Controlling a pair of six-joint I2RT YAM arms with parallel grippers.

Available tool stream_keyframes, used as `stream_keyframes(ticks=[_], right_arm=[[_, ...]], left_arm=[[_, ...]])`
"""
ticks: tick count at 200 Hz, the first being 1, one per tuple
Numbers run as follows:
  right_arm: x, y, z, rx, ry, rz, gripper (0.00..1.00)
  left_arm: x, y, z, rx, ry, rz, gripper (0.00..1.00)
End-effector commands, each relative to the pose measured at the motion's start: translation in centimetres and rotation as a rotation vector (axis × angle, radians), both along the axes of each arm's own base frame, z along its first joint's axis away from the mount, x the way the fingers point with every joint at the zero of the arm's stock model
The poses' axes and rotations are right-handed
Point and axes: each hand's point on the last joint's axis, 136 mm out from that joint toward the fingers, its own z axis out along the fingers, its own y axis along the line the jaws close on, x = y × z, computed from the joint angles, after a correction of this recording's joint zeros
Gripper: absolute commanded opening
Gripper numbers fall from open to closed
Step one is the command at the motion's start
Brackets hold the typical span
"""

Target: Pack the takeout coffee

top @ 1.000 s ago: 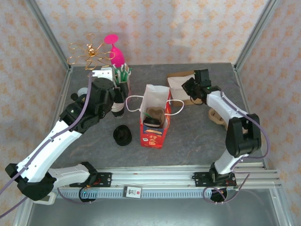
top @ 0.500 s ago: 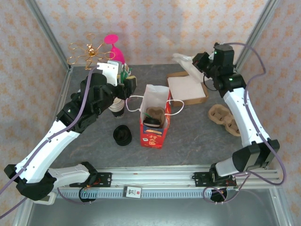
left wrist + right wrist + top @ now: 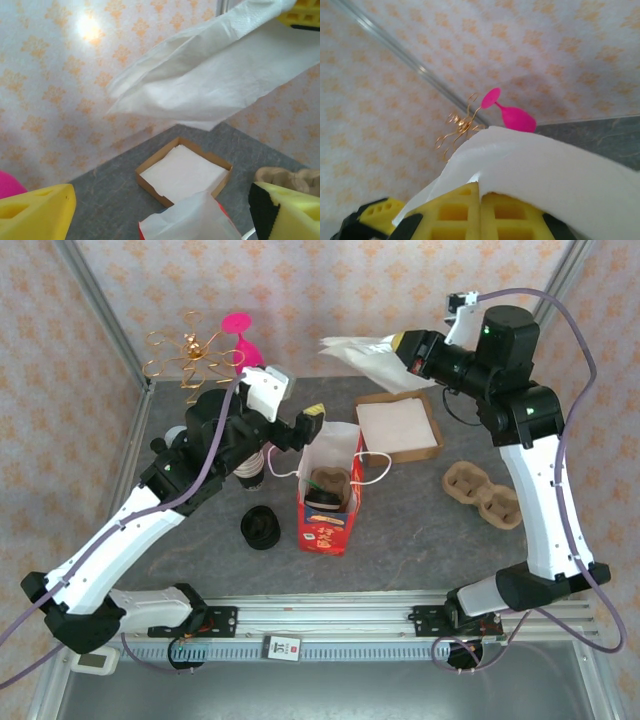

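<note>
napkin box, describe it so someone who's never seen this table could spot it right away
Start at the red and white paper bag standing mid-table. Behind it and to the right lies a shallow brown cardboard box. It is square, open-topped and holds a flat stack of white napkins, unlike the lumpy pulp cup carrier nearer the right edge.

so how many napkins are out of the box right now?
1: a napkin pinched in the right tool, raised in the air near the cardboard box. A stack lies in that box; the paper bag stands in front of it.
</note>
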Motion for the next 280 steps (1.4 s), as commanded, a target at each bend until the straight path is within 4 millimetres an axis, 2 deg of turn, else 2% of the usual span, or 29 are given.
stream_keyframes(ticks=[1, 12, 25, 42, 64, 85, 109, 137, 160, 172, 188, 193, 198, 207, 232, 244, 253, 266, 280], right_arm=[[-2.1, 2.1, -0.8, -0.036, 0.021, 0.15, 0.0], [-2.8, 2.8, -0.8, -0.044, 0.016, 0.177, 0.0], [-3.5, 3.7, -0.8, -0.047, 0.014, 0.21, 0.0], [-4.4, 4.5, -0.5, -0.047, 0.006, 0.253, 0.0], [-5.1, 5.2, -0.4, -0.041, -0.001, 0.289, 0.0], [-5.4, 5.3, -0.1, -0.037, -0.009, 0.3, 0.0], [-5.5, 5.5, 0.4, -0.016, -0.02, 0.317, 0.0], [-5.7, 5.5, 0.4, -0.016, -0.034, 0.318, 0.0], [-6.2, 5.2, 1.1, -0.01, -0.077, 0.315, 0.0], [-6.5, 5.0, 1.8, 0.001, -0.106, 0.311, 0.19], [-7.0, 4.4, 2.9, 0.001, -0.141, 0.288, 0.23], [-7.2, 3.9, 3.4, 0.0, -0.157, 0.272, 0.26], [-7.2, 3.5, 3.7, 0.0, -0.168, 0.255, 0.34], [-7.0, 2.2, 4.2, -0.001, -0.183, 0.204, 0.43], [-5.2, -2.5, 4.8, 0.018, -0.184, 0.072, 0.54], [-3.5, -4.3, 3.9, 0.004, -0.162, 0.004, 0.6], [-2.3, -4.7, 2.7, -0.024, -0.144, -0.03, 0.62], [-1.4, -3.7, 0.9, -0.048, -0.144, 0.037, 0.65], [-2.1, -1.7, -0.8, -0.033, -0.149, 0.196, 0.67]], left_arm=[[-0.6, -0.1, 3.5, 0.055, -0.184, -0.039, 0.98], [-0.1, -0.3, 4.2, 0.085, -0.215, -0.034, 0.99], [0.3, -1.4, 4.3, 0.132, -0.218, -0.074, 0.99], [0.8, -3.0, 3.6, 0.191, -0.216, -0.139, 0.99], [1.7, -3.8, 3.2, 0.234, -0.232, -0.145, 0.99], [1.9, -5.1, 2.5, 0.25, -0.222, -0.2, 0.9], [2.2, -5.7, 1.9, 0.255, -0.202, -0.219, 0.74], [3.5, -5.0, 1.9, 0.242, -0.205, -0.145, 0.41], [3.6, -4.4, 2.6, 0.225, -0.222, -0.117, 0.17], [3.5, -4.1, 3.1, 0.219, -0.238, -0.109, 0.09], [3.2, -3.5, 3.6, 0.227, -0.248, -0.095, 0.01], [3.1, -3.3, 3.8, 0.229, -0.25, -0.096, 0.0], [2.9, -3.1, 4.0, 0.228, -0.252, -0.093, 0.0], [2.2, -2.8, 4.3, 0.229, -0.261, -0.106, 0.0], [-0.1, -2.1, 4.9, 0.223, -0.287, -0.154, 0.0], [-1.1, -1.8, 5.4, 0.203, -0.304, -0.173, 0.0], [-1.8, -1.8, 5.8, 0.187, -0.318, -0.194, 0.0], [-2.7, -1.8, 6.3, 0.168, -0.333, -0.223, 0.0], [-3.1, -1.8, 6.9, 0.146, -0.345, -0.232, 0.0]])
